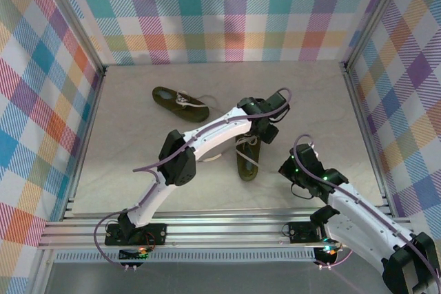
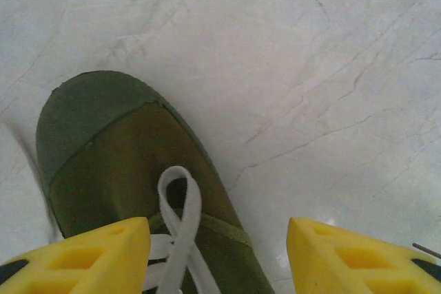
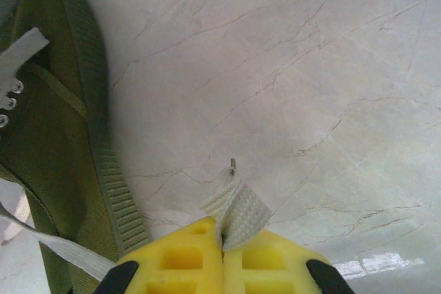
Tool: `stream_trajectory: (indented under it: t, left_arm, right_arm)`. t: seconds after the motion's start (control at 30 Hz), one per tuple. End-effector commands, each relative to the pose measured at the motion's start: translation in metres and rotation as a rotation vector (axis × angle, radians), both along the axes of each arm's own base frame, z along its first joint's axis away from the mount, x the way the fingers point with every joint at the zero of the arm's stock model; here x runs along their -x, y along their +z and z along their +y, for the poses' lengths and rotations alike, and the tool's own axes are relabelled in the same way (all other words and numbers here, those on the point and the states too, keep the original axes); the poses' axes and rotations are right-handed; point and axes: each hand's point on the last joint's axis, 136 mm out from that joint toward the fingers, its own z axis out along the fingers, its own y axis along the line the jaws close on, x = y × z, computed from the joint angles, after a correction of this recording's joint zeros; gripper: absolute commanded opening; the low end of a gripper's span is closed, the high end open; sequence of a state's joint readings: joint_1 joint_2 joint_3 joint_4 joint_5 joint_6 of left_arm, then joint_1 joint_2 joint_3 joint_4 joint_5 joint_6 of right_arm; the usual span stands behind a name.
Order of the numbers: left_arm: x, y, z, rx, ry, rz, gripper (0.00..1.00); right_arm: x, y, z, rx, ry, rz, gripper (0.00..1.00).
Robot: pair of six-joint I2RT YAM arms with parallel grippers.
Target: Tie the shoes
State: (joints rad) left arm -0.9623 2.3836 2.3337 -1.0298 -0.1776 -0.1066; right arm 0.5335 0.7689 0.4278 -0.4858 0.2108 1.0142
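while the right gripper (image 3: 222,249) clamps a cream lace end (image 3: 236,206) between its closed yellow fingers (image 3: 179,259), the left gripper (image 2: 218,242) hangs over the toe of the near shoe (image 2: 117,163) with its fingers (image 2: 89,256) partly open. a small lace loop (image 2: 178,201) stands up on the shoe between them. from above, that olive shoe (image 1: 247,162) lies mid-table, partly under the left arm, with the right gripper just beside it. the far shoe (image 1: 180,103) rests well apart toward the back left, its lace bunched on top; whether it is knotted cannot be told.

the step in hand looks to be working the near shoe's laces into a knot, with most of the task not yet done. to do it well, the left gripper should come down centred on the loop and close on the lace alone, not on the canvas beneath it. the right gripper holds close to the tip of a flat lace, so a hard tug could slip it free. a low, steady draw away from the shoe would take up the slack strand (image 3: 69,256) that crosses the shoe's opening. both pulls should be even and opposed, since a light shoe may slide on the smooth pale table (image 1: 124,142).
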Motion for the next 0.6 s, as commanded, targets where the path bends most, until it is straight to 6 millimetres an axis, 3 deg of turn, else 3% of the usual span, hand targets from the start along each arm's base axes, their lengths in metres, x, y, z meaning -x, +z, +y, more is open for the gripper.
stream_trajectory:
  t: [0.0, 0.37, 0.57]
  left_arm:
    - [0.006, -0.012, 0.013, -0.130, -0.030, 0.003, 0.56]
    - [-0.010, -0.035, 0.020, -0.298, -0.044, -0.103, 0.53]
    - [-0.016, -0.022, 0.018, -0.273, -0.015, -0.144, 0.23]
  right_arm:
    - [0.003, 0.002, -0.008, 0.011, -0.038, -0.013, 0.00]
    - [0.003, 0.005, -0.008, 0.007, -0.032, -0.020, 0.00]
    - [0.004, 0.005, -0.008, 0.007, -0.030, -0.021, 0.00]
